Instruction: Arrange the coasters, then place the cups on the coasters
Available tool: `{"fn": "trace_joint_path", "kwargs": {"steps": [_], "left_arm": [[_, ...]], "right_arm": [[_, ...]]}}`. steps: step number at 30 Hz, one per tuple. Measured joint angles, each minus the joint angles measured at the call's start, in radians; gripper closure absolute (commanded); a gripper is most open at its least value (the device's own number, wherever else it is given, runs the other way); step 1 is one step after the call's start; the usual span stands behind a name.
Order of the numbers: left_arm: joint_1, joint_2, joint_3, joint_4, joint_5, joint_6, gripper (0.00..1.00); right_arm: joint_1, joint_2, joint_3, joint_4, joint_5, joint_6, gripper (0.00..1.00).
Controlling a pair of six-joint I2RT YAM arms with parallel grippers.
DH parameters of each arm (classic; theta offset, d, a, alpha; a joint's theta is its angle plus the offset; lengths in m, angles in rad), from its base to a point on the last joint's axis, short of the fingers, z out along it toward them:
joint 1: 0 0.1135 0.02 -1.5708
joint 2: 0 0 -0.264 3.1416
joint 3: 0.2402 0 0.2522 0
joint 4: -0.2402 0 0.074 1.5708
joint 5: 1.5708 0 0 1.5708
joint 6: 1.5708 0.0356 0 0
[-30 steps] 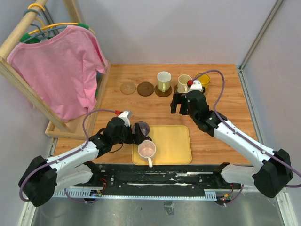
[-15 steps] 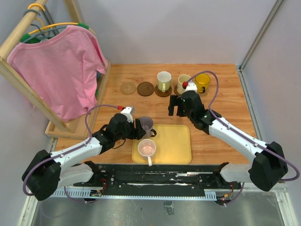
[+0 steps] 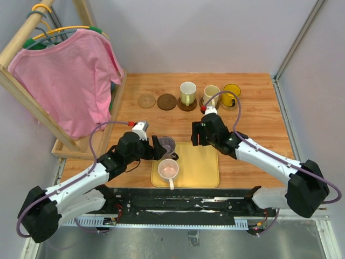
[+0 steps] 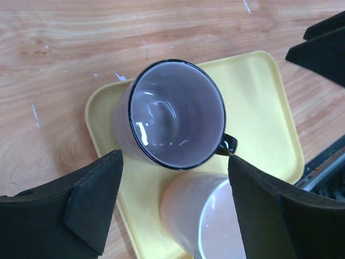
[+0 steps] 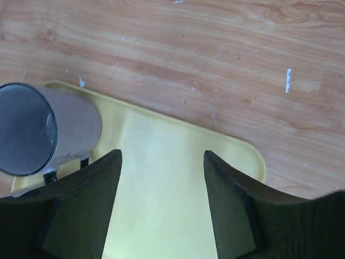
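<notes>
Since the earlier frame the purple cup [image 4: 176, 121] has edged inward at the tray's [image 3: 202, 167] far left corner, just beside the pink cup [image 3: 168, 170]. The left gripper [image 4: 173, 159] stands spread above and beside it; the right gripper [image 5: 161, 156] hangs spread and empty nearby. A skewed grasp could topple both cups.

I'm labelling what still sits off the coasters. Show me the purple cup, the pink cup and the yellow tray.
purple cup [image 4: 178, 121], left wrist view, on its inner wall.
pink cup [image 3: 168, 170], top view, on its inner bottom.
yellow tray [image 3: 199, 162], top view, on its bare middle.
</notes>
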State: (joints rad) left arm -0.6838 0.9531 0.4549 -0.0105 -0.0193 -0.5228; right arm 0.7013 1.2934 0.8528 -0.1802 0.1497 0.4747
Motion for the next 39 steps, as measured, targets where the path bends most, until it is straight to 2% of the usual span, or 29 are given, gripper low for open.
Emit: {"fn": "trace_joint_path", "kwargs": {"steps": [6,8,13,16,20,23,31,39], "left_arm": [[-0.002,-0.093,-0.018,-0.054,0.065,-0.045,0.08],[-0.017,-0.105,-0.017,-0.061,0.069,-0.061,0.01],[-0.104,-0.061,0.030,-0.127,0.008,-0.090,0.00],[-0.120,-0.020,0.057,-0.137,-0.030,-0.108,0.05],[-0.122,-0.002,0.057,-0.150,-0.082,-0.129,0.19],[-0.123,-0.003,0.057,-0.154,-0.125,-0.142,0.19],[-0.124,-0.092,0.003,-0.184,-0.192,-0.173,0.19],[-0.124,-0.216,-0.049,-0.223,-0.240,-0.202,0.17]], "right_arm": [[0.089,-0.060,-0.011,-0.031,0.035,-0.004,0.35],[0.091,-0.073,-0.024,-0.031,0.042,-0.004,0.35],[0.091,-0.087,-0.068,-0.032,0.039,-0.013,0.43],[0.091,-0.105,-0.088,-0.032,0.013,-0.036,0.45],[0.091,-0.126,-0.084,-0.024,-0.013,-0.083,0.49],[0.091,-0.107,-0.053,-0.019,-0.042,-0.124,0.50],[0.091,0.152,0.205,-0.005,-0.212,-0.277,0.38],[0.091,0.388,0.430,-0.067,-0.353,-0.460,0.43]]}}
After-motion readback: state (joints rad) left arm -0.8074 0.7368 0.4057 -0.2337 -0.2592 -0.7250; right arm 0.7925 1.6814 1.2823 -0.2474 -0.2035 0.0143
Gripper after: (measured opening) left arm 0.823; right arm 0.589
